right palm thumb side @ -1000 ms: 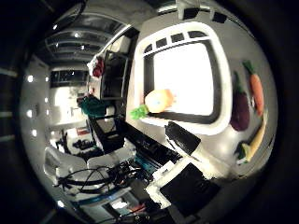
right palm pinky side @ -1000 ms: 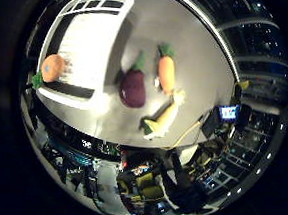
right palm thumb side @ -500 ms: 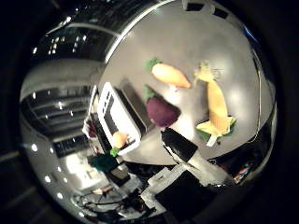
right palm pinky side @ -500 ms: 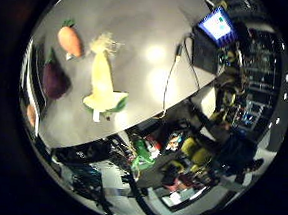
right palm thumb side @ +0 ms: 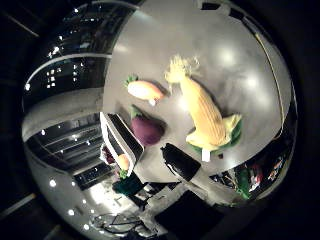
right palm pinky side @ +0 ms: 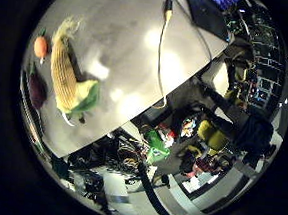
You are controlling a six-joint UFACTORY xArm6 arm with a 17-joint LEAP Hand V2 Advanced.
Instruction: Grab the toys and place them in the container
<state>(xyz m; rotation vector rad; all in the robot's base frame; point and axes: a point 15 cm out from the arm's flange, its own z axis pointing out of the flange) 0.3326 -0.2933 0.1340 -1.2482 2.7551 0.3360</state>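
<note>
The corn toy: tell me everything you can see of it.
The corn toy looks like a knitted or plush cob, yellow with ribbed rows, pale frayed silk at one end and green husk leaves with a small white tag at the other. It lies flat on the grey table, not held. The carrot toy lies close by its silk end, and the purple eggplant toy lies beside it, apart. Nothing visibly touches it but the table.

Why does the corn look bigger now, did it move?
No. The corn lies beside the carrot and eggplant on the table as before. The camera came closer.
</note>
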